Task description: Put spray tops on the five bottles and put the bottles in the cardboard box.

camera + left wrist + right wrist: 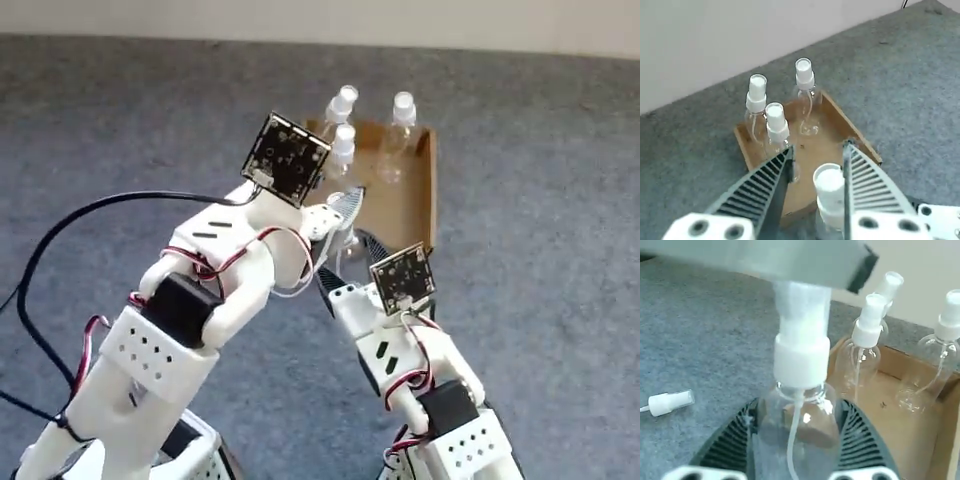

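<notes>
Here, bottle [805, 435] pinched between right fingers [724, 444], its spray top [829, 184] between spread left fingers [759, 186].

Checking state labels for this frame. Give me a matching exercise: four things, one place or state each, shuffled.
1. loose white spray top
2. three capped clear plastic bottles
3. fourth clear plastic bottle
4. left gripper

A. held in the right gripper
B. lying on the grey carpet
C. open, astride a bottle's white top
D. standing in the brown cardboard box

Pairs: 1-B, 2-D, 3-A, 4-C
</notes>
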Motion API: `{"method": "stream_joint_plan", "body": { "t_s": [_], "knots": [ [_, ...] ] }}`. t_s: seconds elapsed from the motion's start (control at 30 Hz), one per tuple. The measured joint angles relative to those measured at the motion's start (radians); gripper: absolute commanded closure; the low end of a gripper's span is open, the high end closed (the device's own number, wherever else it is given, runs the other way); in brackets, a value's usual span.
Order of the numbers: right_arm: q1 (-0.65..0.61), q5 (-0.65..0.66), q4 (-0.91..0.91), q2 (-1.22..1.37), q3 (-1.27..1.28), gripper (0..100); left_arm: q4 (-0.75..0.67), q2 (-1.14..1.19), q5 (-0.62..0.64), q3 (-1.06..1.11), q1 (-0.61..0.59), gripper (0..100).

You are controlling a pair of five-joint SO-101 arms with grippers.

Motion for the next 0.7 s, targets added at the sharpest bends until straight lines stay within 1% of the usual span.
{"method": "stream_joint_plan", "body": {
  "t_s": [0.1, 0.17, 0.27, 0.37, 0.5, 0.57, 0.63, 0.7],
  "knots": [
    [0.006, 0.000, -0.002, -0.002, -0.002, 99.5, 0.017, -0.040, -0.064, -0.018, -0.014, 84],
    [0.032, 0.000, -0.002, -0.002, -0.005, 99.5, 0.048, -0.084, -0.092, -0.028, -0.038, 84],
    [0.089, 0.000, -0.002, -0.002, -0.040, 99.5, 0.120, -0.187, -0.103, -0.048, -0.089, 84],
    [0.120, 0.000, -0.002, 0.029, -0.114, 99.5, 0.187, -0.287, -0.103, -0.044, -0.129, 84],
    [0.137, 0.000, 0.014, 0.199, -0.256, 99.5, 0.204, -0.391, -0.103, 0.058, -0.206, 84],
    [0.133, 0.000, 0.040, 0.327, -0.354, 99.5, 0.204, -0.427, -0.103, 0.149, -0.213, 83],
    [0.133, 0.000, 0.074, 0.468, -0.465, 99.5, 0.204, -0.442, -0.103, 0.249, -0.212, 79],
    [0.133, -0.034, 0.112, 0.606, -0.580, 99.5, 0.180, -0.468, -0.103, 0.356, -0.210, 77]
  ]
}}
